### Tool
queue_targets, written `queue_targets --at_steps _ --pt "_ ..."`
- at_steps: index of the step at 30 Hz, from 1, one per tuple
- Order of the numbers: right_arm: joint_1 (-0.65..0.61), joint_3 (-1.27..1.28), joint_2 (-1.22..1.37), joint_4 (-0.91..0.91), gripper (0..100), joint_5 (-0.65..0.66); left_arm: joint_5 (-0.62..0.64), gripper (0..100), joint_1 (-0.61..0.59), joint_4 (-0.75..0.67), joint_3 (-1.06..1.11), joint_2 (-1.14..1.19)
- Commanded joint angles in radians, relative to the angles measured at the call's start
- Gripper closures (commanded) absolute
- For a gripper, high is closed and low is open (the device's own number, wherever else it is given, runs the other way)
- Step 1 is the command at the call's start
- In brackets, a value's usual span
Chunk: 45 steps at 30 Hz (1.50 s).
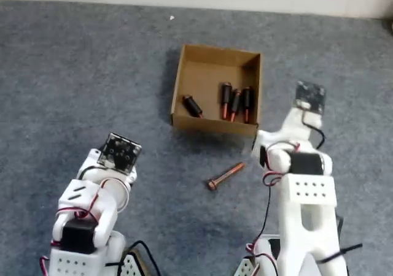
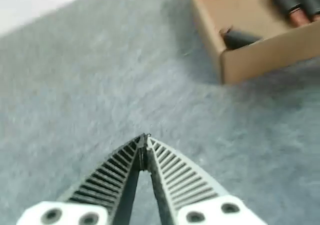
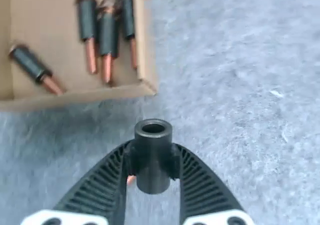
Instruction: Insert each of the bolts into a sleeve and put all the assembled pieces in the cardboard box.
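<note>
The right arm (image 1: 304, 184) is poised just short of the cardboard box (image 1: 212, 126), right gripper (image 3: 151, 154) clamped on an upright sleeve (image 3: 153, 160); the left arm (image 1: 92, 202) sits well back, left gripper (image 2: 145, 146) pinched closed, apparently empty; one bolt (image 1: 225, 176) lies on the carpet (image 1: 92, 73) between them.

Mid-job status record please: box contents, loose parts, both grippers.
cardboard box: holds four assembled pieces, three side by side, one apart
loose bolt: no sleeve on it, lying on the carpet between the box and the arms
right gripper: shut on a black sleeve
left gripper: shut, empty, over the carpet
</note>
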Motion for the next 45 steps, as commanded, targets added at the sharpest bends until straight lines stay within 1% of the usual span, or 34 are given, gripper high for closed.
queue_targets --at_steps 1,3,5,7,10,15,17,20,23,26,33,41,45 --pt "0.093 0.016 -0.054 -0.096 99.4 -0.061 -0.021 92 0.143 0.133 -0.17 0.005" --pt "0.15 0.018 -0.056 -0.114 99.4 -0.091 -0.048 92 0.203 0.172 -0.208 0.005" --pt "0.189 0.024 -0.056 -0.145 99.4 -0.114 -0.066 91 0.249 0.181 -0.225 0.022" --pt "0.219 0.027 -0.056 -0.17 99.4 -0.13 -0.071 91 0.285 0.18 -0.239 0.093" --pt "0.252 0.027 -0.056 -0.177 99.4 -0.157 -0.11 88 0.341 0.18 -0.297 0.274" --pt "0.285 0.027 -0.056 -0.189 99.4 -0.17 -0.115 85 0.427 0.173 -0.458 0.619" --pt "0.291 0.027 -0.056 -0.189 99.4 -0.172 -0.106 85 0.472 0.132 -0.51 0.75" --pt "0.292 0.027 -0.056 -0.189 99.4 -0.172 -0.048 85 0.527 0.051 -0.559 0.914" --pt "0.292 0.027 -0.056 -0.189 99.4 -0.172 0.008 80 0.572 -0.012 -0.604 1.067" --pt "0.292 0.027 -0.056 -0.186 99.4 -0.169 0.089 78 0.601 -0.069 -0.656 1.204" --pt "0.292 0.028 -0.056 -0.186 99.4 -0.166 0.173 78 0.641 -0.164 -0.782 1.477" --pt "0.292 0.028 -0.056 -0.185 99.4 -0.163 0.176 79 0.664 -0.173 -0.915 1.736" --pt "0.292 0.028 -0.056 -0.185 99.4 -0.163 0.176 86 0.662 -0.17 -0.974 1.859"
